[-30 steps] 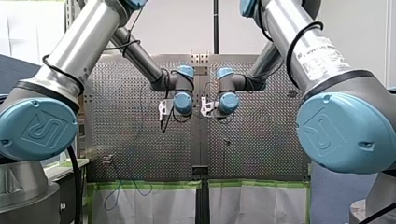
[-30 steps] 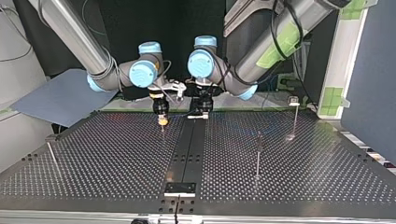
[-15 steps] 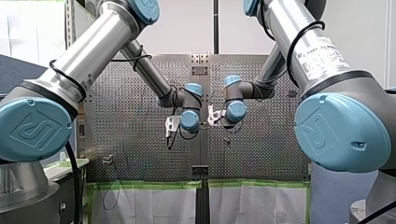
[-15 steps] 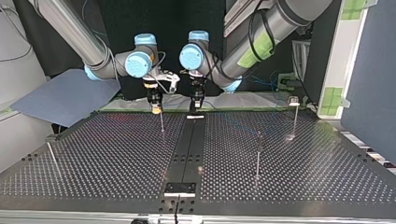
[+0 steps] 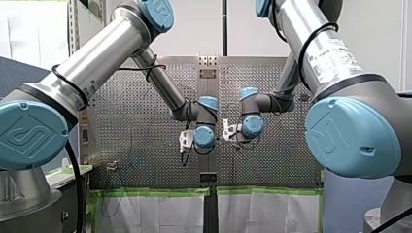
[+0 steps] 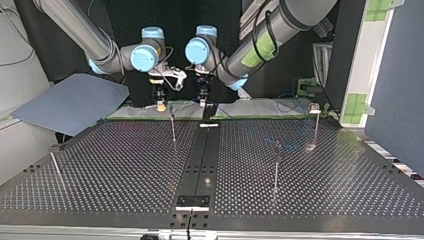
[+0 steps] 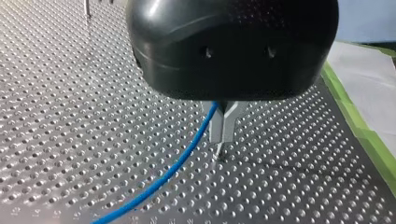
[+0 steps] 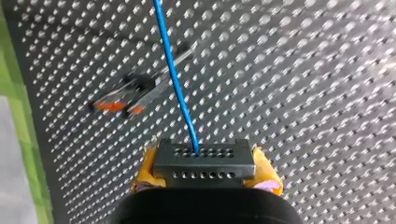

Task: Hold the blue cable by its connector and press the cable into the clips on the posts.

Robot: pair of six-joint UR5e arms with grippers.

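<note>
In the right wrist view my right gripper (image 8: 204, 181) is shut on the black connector (image 8: 204, 161), its yellow pads (image 8: 145, 170) at either side. The blue cable (image 8: 173, 79) runs from the connector out over the perforated table. Ahead of this gripper, beside the cable, stands a thin post with an orange and black clip (image 8: 125, 95). In the left wrist view my left gripper (image 7: 221, 141) holds its metal fingers (image 7: 218, 127) shut on the blue cable (image 7: 173, 169), which trails down to the table. In the top view my right gripper (image 6: 160, 105) and left gripper (image 6: 203, 100) hang side by side above the table's far edge.
Several thin posts stand on the table in the top view: one near the grippers (image 6: 172, 125), two at the right (image 6: 276, 165) (image 6: 315, 125), one at the left (image 6: 55, 167). Green tape (image 8: 25, 154) marks the table's edge. A blue-grey sheet (image 6: 70, 102) lies beyond the far edge.
Both arms have come down and drawn back together toward the table's far edge in the top view, down the picture in the front view, still side by side. Both grips are unchanged.
</note>
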